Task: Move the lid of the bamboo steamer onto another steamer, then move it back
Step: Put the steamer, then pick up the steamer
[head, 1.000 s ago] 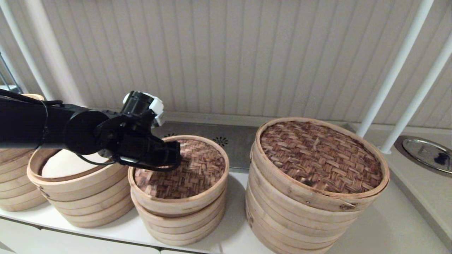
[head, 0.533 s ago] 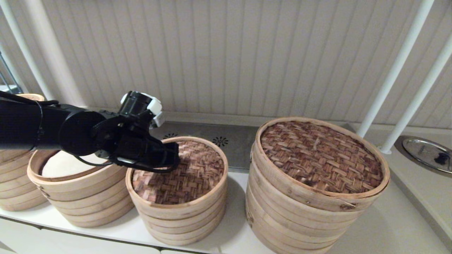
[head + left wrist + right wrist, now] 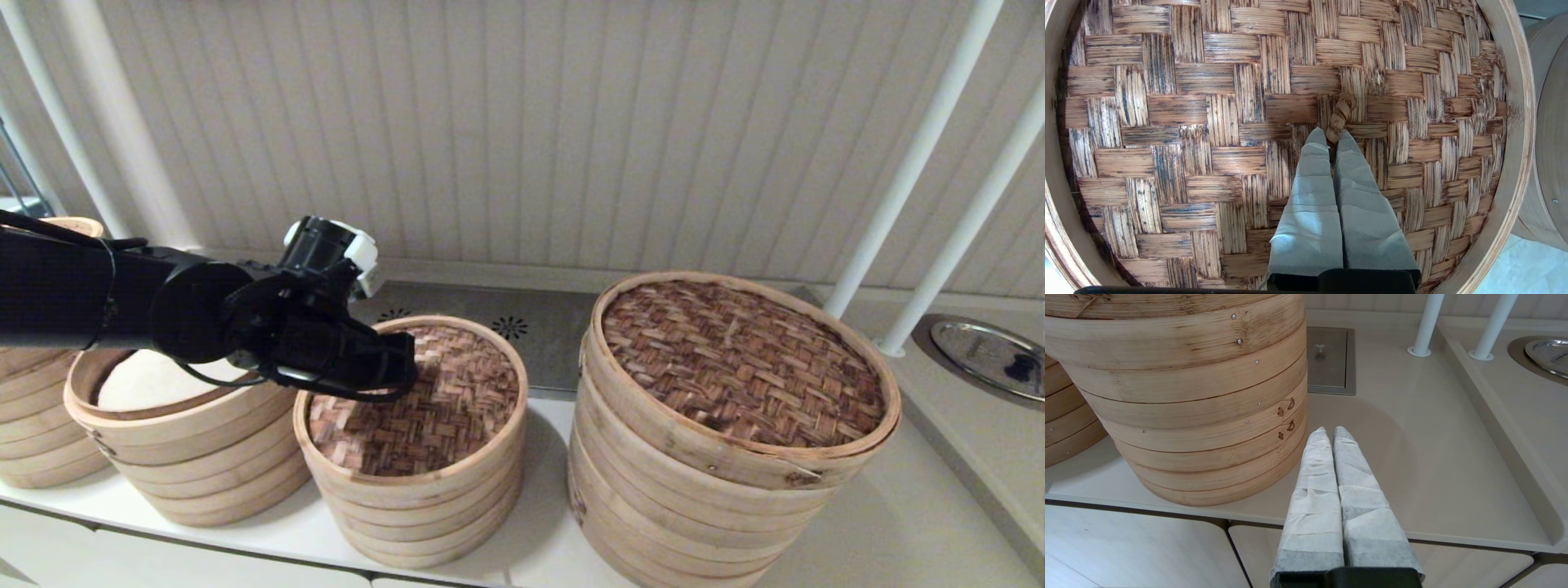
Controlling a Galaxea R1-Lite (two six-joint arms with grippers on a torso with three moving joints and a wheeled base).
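Note:
The bamboo steamer lid (image 3: 441,400) with its pinkish-tan weave lies level on top of the smallest stack of pale rings (image 3: 424,514), in the middle of the counter. My left gripper (image 3: 404,367) reaches in from the left over the lid's centre. In the left wrist view, the gripper (image 3: 1331,136) is shut on the small loop handle (image 3: 1342,114), and the woven top (image 3: 1208,122) fills the frame. My right gripper (image 3: 1330,433) is shut on nothing. It hangs low near the counter's front edge, beside the biggest stack (image 3: 1188,408).
The wider medium stack (image 3: 188,457) stands uncovered to the left, with a white cloth (image 3: 147,384) inside. The tallest stack (image 3: 702,506) with a dark brown lid (image 3: 735,359) is on the right. Another stack (image 3: 33,441) sits far left. White poles (image 3: 914,163) rise at back right.
The lid, which was tilted and raised above the small stack, has come down and now rests level on it. My left gripper has hardly moved, still holding the loop.

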